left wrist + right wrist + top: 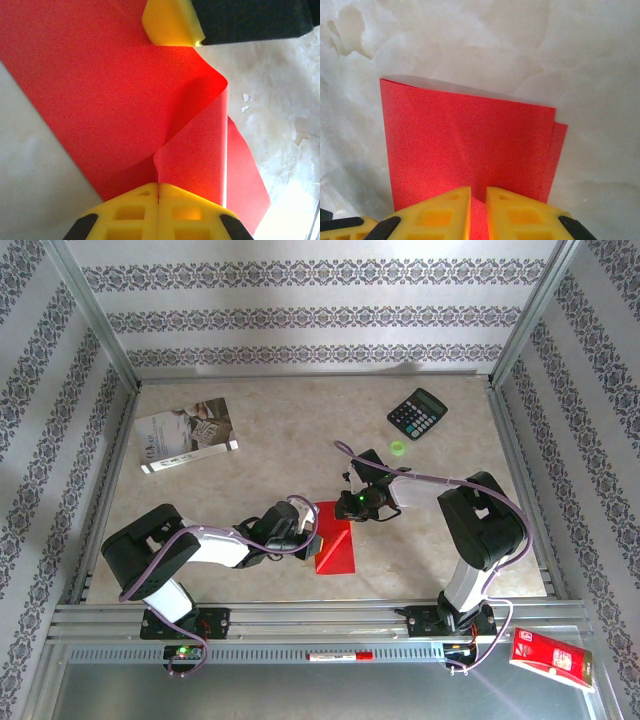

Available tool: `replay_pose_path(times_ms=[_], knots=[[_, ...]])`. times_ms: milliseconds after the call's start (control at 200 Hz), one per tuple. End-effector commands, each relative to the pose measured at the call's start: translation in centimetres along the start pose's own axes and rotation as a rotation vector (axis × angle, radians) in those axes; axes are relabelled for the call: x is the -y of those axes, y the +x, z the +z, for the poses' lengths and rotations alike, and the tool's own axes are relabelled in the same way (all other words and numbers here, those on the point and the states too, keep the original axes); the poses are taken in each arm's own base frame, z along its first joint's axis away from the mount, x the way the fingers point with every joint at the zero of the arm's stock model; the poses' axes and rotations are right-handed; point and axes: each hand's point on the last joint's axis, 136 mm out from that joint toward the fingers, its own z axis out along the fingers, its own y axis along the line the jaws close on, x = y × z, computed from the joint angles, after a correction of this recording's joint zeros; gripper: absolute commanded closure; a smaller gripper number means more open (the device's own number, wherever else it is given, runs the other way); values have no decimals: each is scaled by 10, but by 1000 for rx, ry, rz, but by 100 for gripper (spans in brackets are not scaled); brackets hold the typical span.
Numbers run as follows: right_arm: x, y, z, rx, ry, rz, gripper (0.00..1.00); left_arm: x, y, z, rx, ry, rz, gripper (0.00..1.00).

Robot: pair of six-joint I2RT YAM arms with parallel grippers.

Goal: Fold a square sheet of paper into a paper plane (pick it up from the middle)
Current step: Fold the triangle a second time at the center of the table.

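Paper: the square sheet of paper [335, 540] lies on the table [260, 440] between the two arms, already doubled over.
Long axis: in the top view the folded shape runs from near to far, slightly slanted.
Left jaws: clenched on the sheet's left side. In the left wrist view the yellow fingers [190, 212] meet, and a lifted flap of the sheet [100, 90] rises into their seam.
Right jaws: a little apart at the far end, straddling the edge of the sheet [465, 145]. I cannot tell whether they pinch it.
Flap: it curls over towards the right arm's finger [170, 22] and is not pressed flat.
Layers: the top layer almost covers the lower one, with a thin strip showing on one side.
Nearer arm: both touch the sheet, but only the left arm's hold is sure.
Judgement: the next move likely depends on laying the flap along the long axis.
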Motion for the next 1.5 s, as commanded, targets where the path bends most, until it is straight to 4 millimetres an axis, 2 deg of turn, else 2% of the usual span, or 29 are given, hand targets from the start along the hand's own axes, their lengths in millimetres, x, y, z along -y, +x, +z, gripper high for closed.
replay_pose_path(times_ms=[0,360,609,819,1014,1124,1239,1359,1499], knots=[[8,9,3,-28,48,6,82,-7,-6,1,3,-28,12,100],[8,8,3,-28,48,5,82,-13,2,0,-24,-50,7,100],[1,2,-3,-13,31,-3,77,-21,13,2,-72,-80,5,100],[-12,-10,-19,18,-22,-7,75,-29,21,3,-105,-114,-9,100],[-16,-17,-48,78,-50,8,72,-34,23,4,-117,-140,-26,100],[-15,-8,-66,120,-64,46,72,-36,24,3,-116,-150,-41,100],[-18,14,-71,143,-129,134,75,-38,25,3,-105,-150,-61,100],[-23,38,-65,143,-176,194,83,-36,26,5,-112,-128,-84,100],[-34,57,-54,137,-184,199,87,-38,27,5,-121,-123,-105,100]])
